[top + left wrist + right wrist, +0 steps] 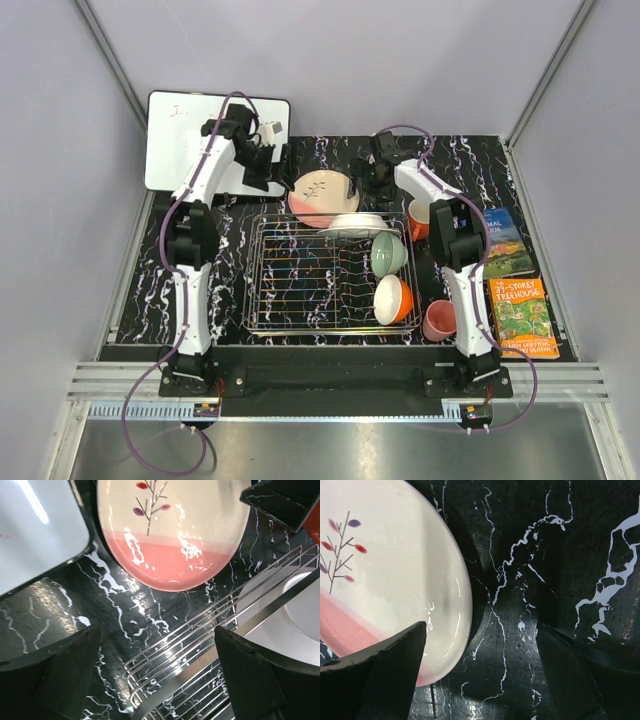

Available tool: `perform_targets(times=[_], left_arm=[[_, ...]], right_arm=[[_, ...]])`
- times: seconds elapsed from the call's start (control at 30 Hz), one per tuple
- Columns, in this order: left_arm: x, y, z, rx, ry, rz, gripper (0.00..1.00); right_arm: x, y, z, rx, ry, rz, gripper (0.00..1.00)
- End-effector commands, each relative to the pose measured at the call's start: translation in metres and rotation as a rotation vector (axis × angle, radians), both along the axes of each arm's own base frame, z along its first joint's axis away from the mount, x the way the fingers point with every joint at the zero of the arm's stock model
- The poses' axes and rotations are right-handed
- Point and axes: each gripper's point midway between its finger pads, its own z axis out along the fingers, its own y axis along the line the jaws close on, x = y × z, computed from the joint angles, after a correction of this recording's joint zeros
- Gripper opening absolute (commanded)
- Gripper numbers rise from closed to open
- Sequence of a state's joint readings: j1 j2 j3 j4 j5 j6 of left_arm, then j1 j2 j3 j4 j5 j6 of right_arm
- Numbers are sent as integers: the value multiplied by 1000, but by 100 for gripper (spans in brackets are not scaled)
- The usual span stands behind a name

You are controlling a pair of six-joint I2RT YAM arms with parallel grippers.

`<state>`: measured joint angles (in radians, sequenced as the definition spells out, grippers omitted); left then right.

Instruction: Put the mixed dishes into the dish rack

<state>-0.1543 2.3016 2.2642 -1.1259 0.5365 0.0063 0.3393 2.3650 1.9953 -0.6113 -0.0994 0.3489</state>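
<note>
left arm (pixel 190 300) and right arm (pixel 466 300): white links, black joints, black bases (pixel 195 380) at six o'clock. purple cables (pixel 125 425) loop along each. pincer fingers (pixel 70 675) are matte black wedges.

I saw silver wire dish rack (pixel 290 275) mid-tabletop: white plate (pixel 355 224) at its far edge, pale green bowl (pixel 388 252) and orange bowl (pixel 393 299) on edge along its right side. Leaf-sprig plate (pixel 322 197) lay flat just behind it; orange mug (pixel 419 218) and pink cup (pixel 438 320) sat outside, right.
</note>
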Motion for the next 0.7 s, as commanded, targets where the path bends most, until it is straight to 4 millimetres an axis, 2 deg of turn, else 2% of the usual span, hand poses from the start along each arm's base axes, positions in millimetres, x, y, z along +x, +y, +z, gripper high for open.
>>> perform_targets(times=[0.0, 0.3, 0.53, 0.67], left_arm=[[-2, -15, 4, -29, -7, 10, 99], [7, -4, -44, 104, 22, 154, 99], [17, -18, -62, 82, 26, 192, 99], [21, -25, -73, 70, 40, 241, 99]], right_arm=[[19, -1, 58, 71, -148, -29, 97], [29, 1, 73, 130, -198, -42, 96], [33, 4, 77, 171, -220, -49, 96], [42, 0, 78, 219, -256, -86, 95]])
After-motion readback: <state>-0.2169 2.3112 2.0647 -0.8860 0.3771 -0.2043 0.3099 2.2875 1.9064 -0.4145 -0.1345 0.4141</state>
